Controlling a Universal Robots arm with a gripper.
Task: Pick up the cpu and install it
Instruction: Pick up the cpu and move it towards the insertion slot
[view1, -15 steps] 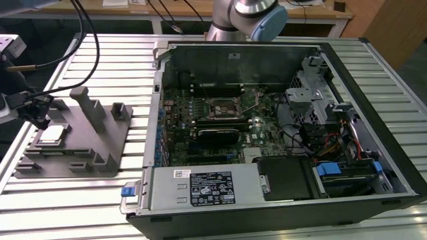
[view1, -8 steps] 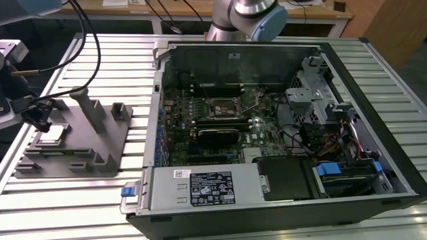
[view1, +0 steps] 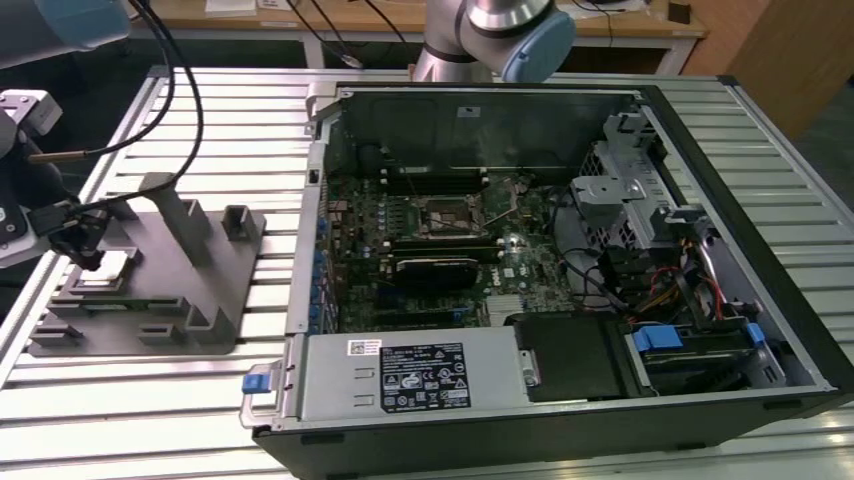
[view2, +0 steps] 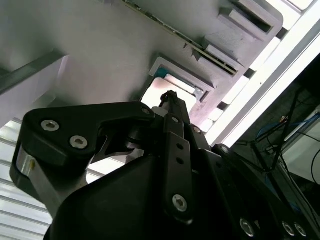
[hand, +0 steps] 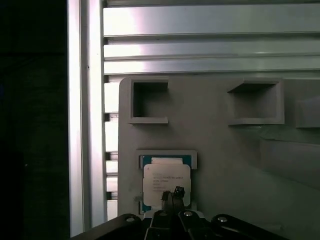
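Gripper (hand: 175, 194) tip over cpu (hand: 166, 180) in grey fixture (hand: 225, 145) pocket, 9 o'clock of computer case (view1: 561, 440) (exterior view).
Jaw state: shut, empty. Cpu likely light, stiff, fragile; hold by opposite edges.

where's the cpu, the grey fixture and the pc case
cpu (hand: 162, 177): first wrist view, on its pale silver top.
grey fixture (view1: 238, 262): exterior view, on a bare part of its flat base.
pc case (view1: 534, 438): exterior view, on its black near wall.
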